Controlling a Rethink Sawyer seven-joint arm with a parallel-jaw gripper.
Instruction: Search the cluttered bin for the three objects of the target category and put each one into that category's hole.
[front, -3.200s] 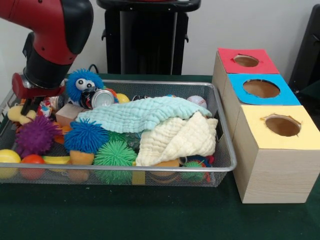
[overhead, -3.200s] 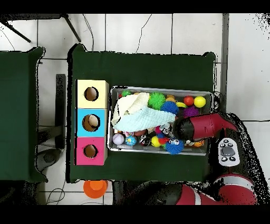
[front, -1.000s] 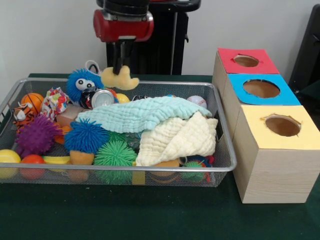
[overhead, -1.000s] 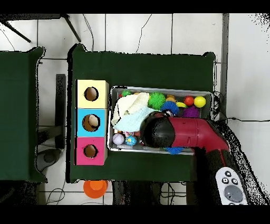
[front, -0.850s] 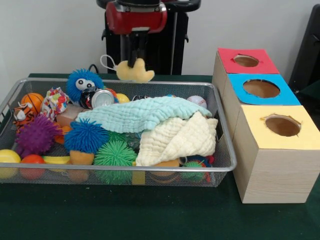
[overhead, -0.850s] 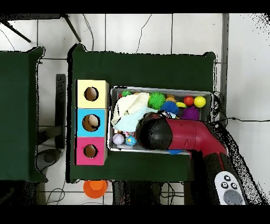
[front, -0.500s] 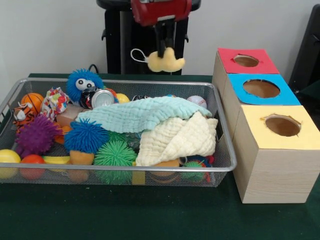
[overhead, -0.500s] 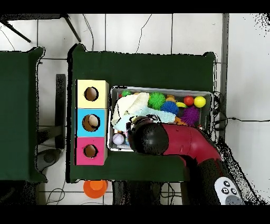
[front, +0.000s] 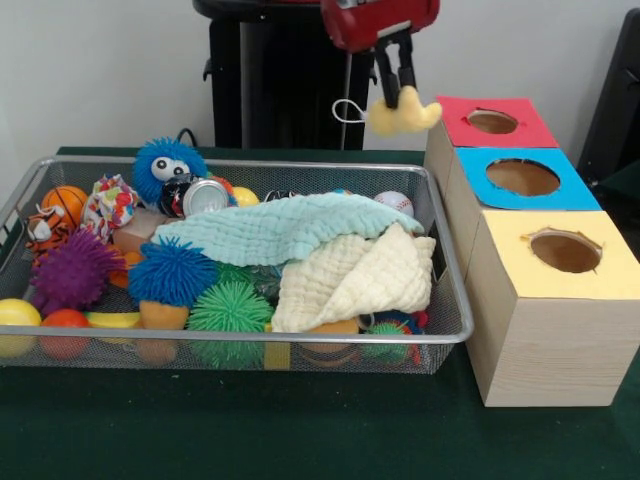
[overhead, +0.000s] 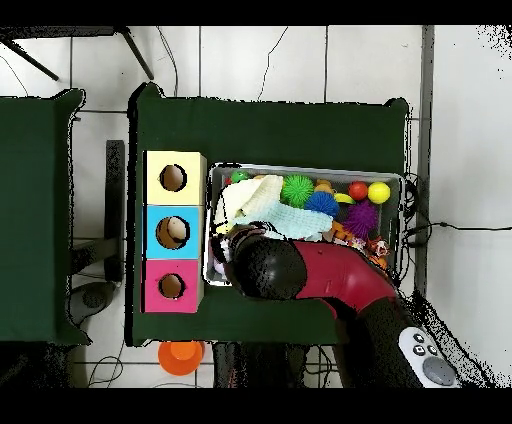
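In the front view, a wire mesh bin (front: 440, 290) fills the left and centre of the green table (front: 300, 430). At its 9 o'clock end lie a purple spiky ball (front: 70, 270), a yellow ball (front: 15, 315) and a red ball (front: 65, 322), with a small tiger toy (front: 45, 222) behind them. Toward 11 o'clock sits a blue fuzzy toy with googly eyes (front: 165, 168), a drink can (front: 203, 196) just beside it. A blue spiky ball (front: 172, 272) and a green spiky ball (front: 230, 308) rest near the front rim. A pale blue cloth (front: 280, 228) and a cream cloth (front: 360, 275) cover the middle of the heap, and a baseball (front: 394, 202) shows at 1 o'clock. Above the bin's far right corner hangs the gripper (front: 398, 92), its black fingers pinching a yellow plush toy (front: 403, 115) with a white loop, held in the air just beside the red-topped box (front: 470, 140). At 3 o'clock follow the blue-topped box (front: 545, 195) and the yellow-topped box (front: 555, 320). In the overhead view the red arm (overhead: 310, 270) hides the middle of the bin's lower side.
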